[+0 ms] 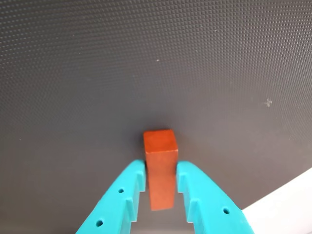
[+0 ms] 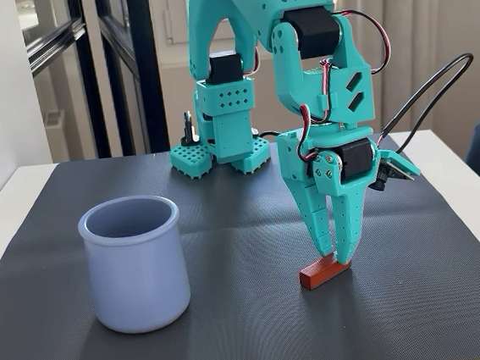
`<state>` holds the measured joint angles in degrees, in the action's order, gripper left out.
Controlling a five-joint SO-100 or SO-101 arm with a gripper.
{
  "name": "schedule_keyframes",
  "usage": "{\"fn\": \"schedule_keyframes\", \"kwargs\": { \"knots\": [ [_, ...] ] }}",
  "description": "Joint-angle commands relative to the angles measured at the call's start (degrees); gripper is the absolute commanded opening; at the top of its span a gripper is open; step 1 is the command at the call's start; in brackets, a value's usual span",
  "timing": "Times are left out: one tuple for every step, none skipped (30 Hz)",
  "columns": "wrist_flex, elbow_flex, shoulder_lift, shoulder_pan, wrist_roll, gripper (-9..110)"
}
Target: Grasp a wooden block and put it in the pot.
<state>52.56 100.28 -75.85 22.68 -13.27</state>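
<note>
The wooden block is a small reddish-brown bar lying on the dark mat. In the wrist view it sits between the two teal fingers of my gripper, which press against its sides toward one end. In the fixed view my gripper points straight down onto the block, which rests on the mat at centre right. The pale lavender-blue pot stands upright at the left, well apart from the gripper, with its inside partly in view.
The dark textured mat covers most of the white table. The arm's teal base stands at the mat's back edge. A black cable loops out to the right of the arm.
</note>
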Motion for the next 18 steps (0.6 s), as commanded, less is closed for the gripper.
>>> {"fn": "schedule_keyframes", "kwargs": {
  "knots": [
    [0.35,-2.02,-0.97,-0.44,0.18,6],
    [0.35,-2.11,-1.05,-0.44,0.26,6],
    [0.35,-2.11,-1.05,-0.44,0.26,6],
    [0.26,-2.20,-1.05,-0.62,0.26,6],
    [0.35,-2.20,-1.05,-0.79,0.35,6],
    [0.44,-2.11,-1.41,-0.88,0.35,6],
    [0.44,-1.67,-2.02,-0.88,0.35,6],
    [0.53,-1.49,-2.72,-0.88,0.26,6],
    [0.53,-1.49,-3.43,-0.88,0.18,6],
    [0.53,-1.49,-4.04,-0.88,0.26,6],
    [0.53,-1.67,-4.66,-0.88,0.26,6],
    [0.53,-1.67,-5.36,-0.88,0.26,6],
    [0.53,-1.67,-6.06,-0.97,0.26,6],
    [0.53,-1.58,-6.86,-1.05,0.26,6],
    [0.53,-1.49,-7.65,-1.23,0.26,6],
    [0.53,-1.49,-8.44,-1.41,0.26,6],
    [0.88,-1.49,-9.23,-1.49,0.26,6],
    [1.58,-1.58,-10.02,-1.67,0.35,6]
  ]
}}
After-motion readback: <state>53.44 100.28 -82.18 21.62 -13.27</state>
